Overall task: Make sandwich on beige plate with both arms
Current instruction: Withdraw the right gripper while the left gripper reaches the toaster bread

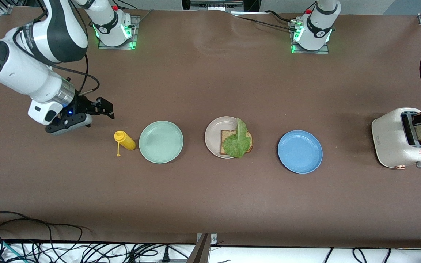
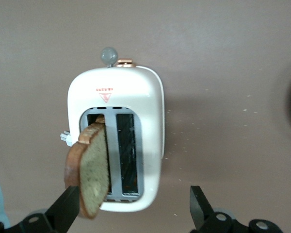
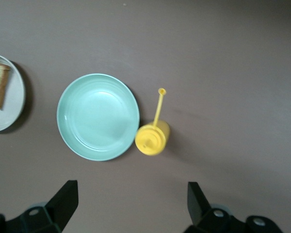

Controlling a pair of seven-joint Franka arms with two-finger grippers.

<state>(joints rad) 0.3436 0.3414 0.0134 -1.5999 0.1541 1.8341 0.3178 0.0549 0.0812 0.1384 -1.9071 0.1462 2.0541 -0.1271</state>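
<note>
Brown bench [image 1: 210, 204] carries everything, large to small. White right arm [image 1: 31, 54] reaches out from its base toward its own end of the bench; right tool [image 1: 102, 109] hangs above bare bench near the yellow squeeze bottle [image 1: 124, 140], fingers [image 3: 63, 201] spread wide apart, holding nothing, touching nothing. Left arm: only its base [image 1: 314, 31] and black fingertips show in the front view; left tool [image 2: 133, 208] is over the white toaster [image 1: 393, 138] at the left arm's end of the bench. Its fingers [image 2: 65, 208] stand wide apart, with one finger above a bread slice [image 2: 92, 170] that sticks up tilted out of a toaster slot; the other finger is clear of it too, so no clamp on the slice.

Three plates in a row: mint-green plate [image 1: 161, 141] just beside the bottle, beige plate [image 1: 214, 128] in the middle, blue plate [image 1: 300, 151] toward the toaster. Beige plate holds one bread slice [image 1: 227, 137] with a ruffled lettuce leaf [image 1: 238, 142] lying on top, leaf overhanging the rim. No top slice on it yet.
</note>
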